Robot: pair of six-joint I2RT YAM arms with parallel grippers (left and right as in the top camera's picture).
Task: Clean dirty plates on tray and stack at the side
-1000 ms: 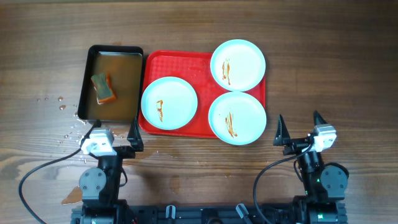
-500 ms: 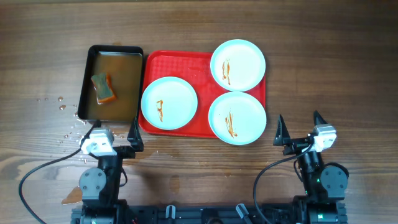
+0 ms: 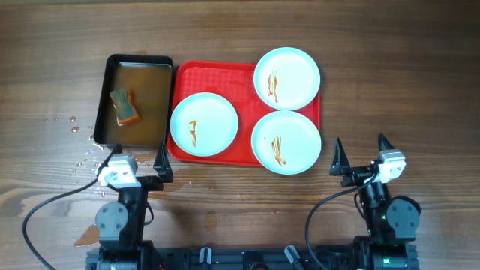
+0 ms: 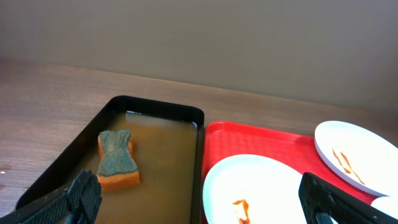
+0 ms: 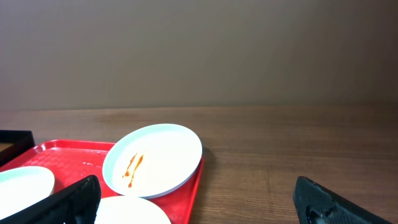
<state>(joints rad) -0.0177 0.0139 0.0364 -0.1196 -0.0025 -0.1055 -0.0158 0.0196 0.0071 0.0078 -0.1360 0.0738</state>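
Both arms are poised well above the near edge of the table [image 3: 247, 30], and nothing is being handled.

- The left gripper [image 3: 136, 159] is standing released, jaws spread wide, holding nothing.
- The right gripper [image 3: 360, 150] is likewise standing released and empty.
- The tray [image 3: 217, 75] is lying ahead of the left gripper and off to its right, and ahead-left of the right gripper.
- All three plates are lying flat on the tray, none stacked. Each is showing orange-brown sauce streaks.
- The left plate [image 3: 204, 124] is sitting just ahead-right of the left gripper.
- The near right plate [image 3: 286, 142] is sitting ahead-left of the right gripper, overhanging the tray's near edge.
- The far right plate [image 3: 286, 78] is lying farther ahead of the right gripper, beyond the near one.
- The black pan [image 3: 140, 58] of brownish water is lying straight ahead of the left gripper, touching or nearly touching the tray's side.
- A sponge [image 3: 124, 106] is floating in the pan, untouched.
- Water drops [image 3: 75, 127] are showing on the wood to the left of the left gripper.

Step in hand, as I judge it: the very start, with cleaning not yet begun and no plate set aside.

The next move is probably calling for the left gripper to reach forward into the pan and close on the sponge. The right gripper would be steadying or lifting the nearest plate. Bare table to the right gripper's right looks suitable for the stack.
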